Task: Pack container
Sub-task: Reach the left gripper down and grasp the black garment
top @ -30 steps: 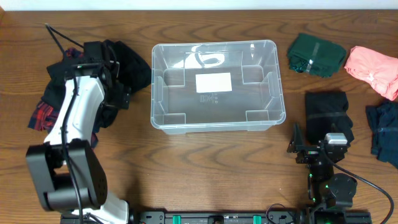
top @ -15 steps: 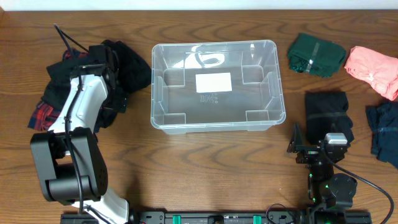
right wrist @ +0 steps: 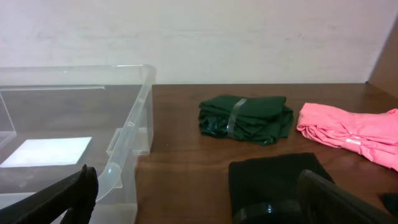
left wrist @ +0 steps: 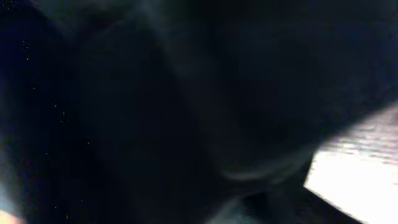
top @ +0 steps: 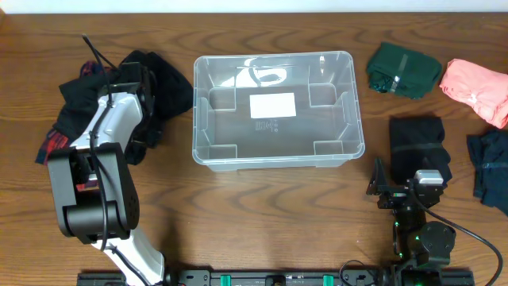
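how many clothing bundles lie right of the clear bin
4: green bundle beside the bin, pink bundle right of it, black bundle nearer the robot, navy bundle at the frame edge, partly cropped.

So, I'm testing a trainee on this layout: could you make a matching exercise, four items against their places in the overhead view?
Items:
1 container
2 green bundle
3 pink garment
4 black folded cloth

Places:
A far right edge
B right of the container's lower corner
C centre
D right of the container's upper corner

Pairs: 1-C; 2-D; 3-A; 4-B
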Robot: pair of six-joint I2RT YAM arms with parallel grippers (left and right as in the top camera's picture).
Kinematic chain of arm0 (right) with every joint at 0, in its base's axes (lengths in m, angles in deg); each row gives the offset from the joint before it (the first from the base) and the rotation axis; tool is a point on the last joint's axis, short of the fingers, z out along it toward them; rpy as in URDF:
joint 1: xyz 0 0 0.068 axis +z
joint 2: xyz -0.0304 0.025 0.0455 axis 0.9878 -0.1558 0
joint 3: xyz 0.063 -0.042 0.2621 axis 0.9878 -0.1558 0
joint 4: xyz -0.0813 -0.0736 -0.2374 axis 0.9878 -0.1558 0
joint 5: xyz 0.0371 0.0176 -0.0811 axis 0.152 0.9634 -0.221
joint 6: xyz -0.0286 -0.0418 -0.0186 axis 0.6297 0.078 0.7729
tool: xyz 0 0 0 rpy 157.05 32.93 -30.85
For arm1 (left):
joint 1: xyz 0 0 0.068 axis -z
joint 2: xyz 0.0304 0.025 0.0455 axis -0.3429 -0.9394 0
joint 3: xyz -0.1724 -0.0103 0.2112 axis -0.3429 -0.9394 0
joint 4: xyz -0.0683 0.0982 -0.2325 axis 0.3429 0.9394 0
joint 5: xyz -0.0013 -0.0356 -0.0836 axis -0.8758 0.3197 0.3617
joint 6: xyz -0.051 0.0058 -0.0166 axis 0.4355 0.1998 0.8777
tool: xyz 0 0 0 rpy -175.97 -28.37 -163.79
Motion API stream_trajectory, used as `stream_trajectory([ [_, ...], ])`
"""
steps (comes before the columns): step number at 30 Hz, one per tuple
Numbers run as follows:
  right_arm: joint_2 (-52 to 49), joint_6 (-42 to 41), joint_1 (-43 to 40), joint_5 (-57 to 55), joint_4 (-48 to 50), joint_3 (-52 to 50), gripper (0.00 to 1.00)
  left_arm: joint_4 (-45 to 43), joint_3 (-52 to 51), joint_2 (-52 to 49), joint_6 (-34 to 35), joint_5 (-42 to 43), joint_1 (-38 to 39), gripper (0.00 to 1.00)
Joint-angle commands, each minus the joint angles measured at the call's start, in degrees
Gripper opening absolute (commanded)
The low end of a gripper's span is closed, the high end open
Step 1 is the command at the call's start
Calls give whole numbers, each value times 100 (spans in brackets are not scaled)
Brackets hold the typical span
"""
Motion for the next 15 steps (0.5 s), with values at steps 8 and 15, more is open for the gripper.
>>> stream_trajectory([
  [8,39,63,70,2,-22,-11,99,-151,-50,-142,529,673,-13,6],
  [15,39,63,70,2,-22,-11,99,-144,59,-26,1073,671,-13,6],
])
